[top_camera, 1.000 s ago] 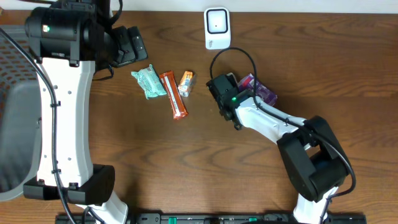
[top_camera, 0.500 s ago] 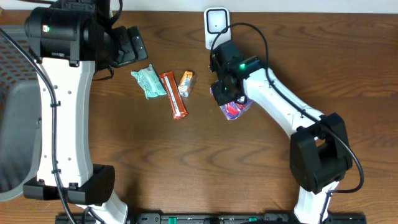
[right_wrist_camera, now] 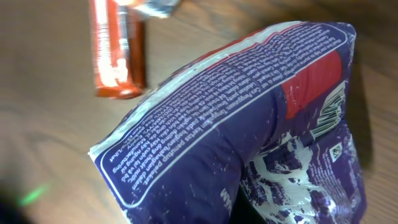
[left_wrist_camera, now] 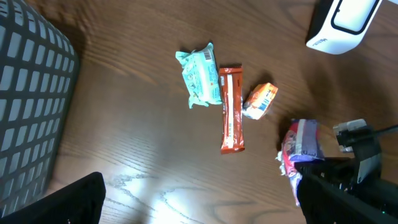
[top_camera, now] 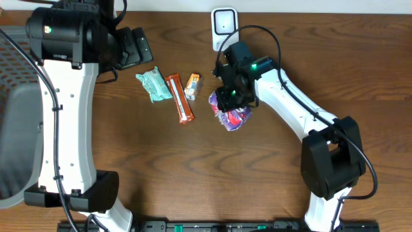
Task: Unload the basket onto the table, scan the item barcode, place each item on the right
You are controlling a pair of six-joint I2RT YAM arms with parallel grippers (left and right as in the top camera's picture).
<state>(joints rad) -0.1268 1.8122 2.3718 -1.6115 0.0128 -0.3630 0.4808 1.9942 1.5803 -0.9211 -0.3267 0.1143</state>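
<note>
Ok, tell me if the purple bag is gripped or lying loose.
Gripped: the right gripper is shut on the purple bag, whose top disappears under it in the overhead view.

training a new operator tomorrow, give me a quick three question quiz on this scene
1. True or false: the right gripper is shut on the purple packet.
2. How many snack items lie unheld on the table?
3. What lies between the green packet and the small orange packet? A orange bar, B purple packet, C nothing.
Key: 1 true; 2 three; 3 A.
</note>
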